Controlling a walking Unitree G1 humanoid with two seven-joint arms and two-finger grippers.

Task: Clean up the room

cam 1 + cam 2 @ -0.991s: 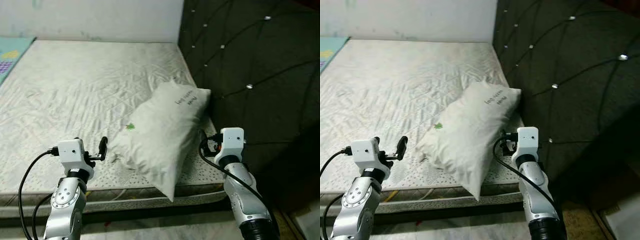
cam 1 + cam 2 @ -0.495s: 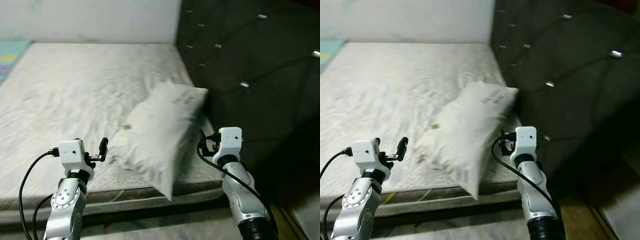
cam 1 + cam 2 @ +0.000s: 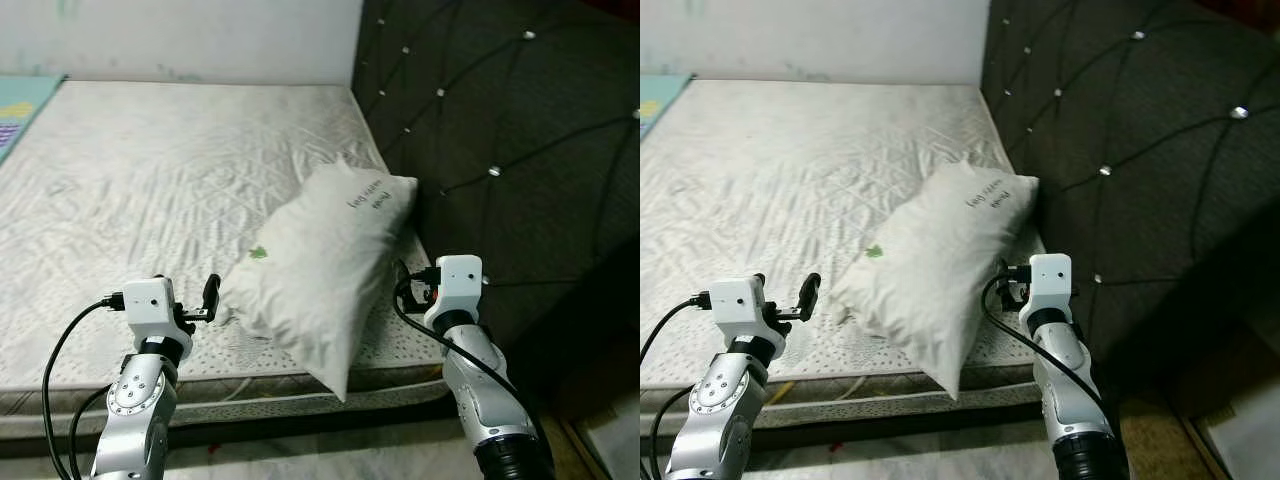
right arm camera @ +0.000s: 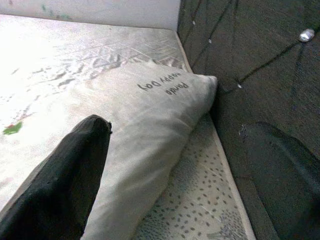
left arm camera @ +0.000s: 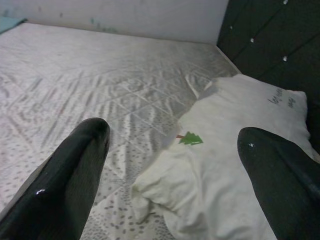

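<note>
pillow [image 3: 325,270]: slanted on bed [image 3: 150,180], top corner at headboard [image 3: 520,150], low corner overhanging edge | left gripper [image 5: 175,165]: fingers open, just beside pillow's low end | right gripper [image 4: 185,165]: fingers open, one over pillow, other toward headboard

Two silver jointed arms — each topped by a white boxy wrist block, looped with black cable — end in long black fingers [image 5: 75,185], glossy and rounded.

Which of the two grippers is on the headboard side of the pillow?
The right gripper: it is open between the pillow and the dark headboard. The left gripper faces the pillow's opposite end.
</note>
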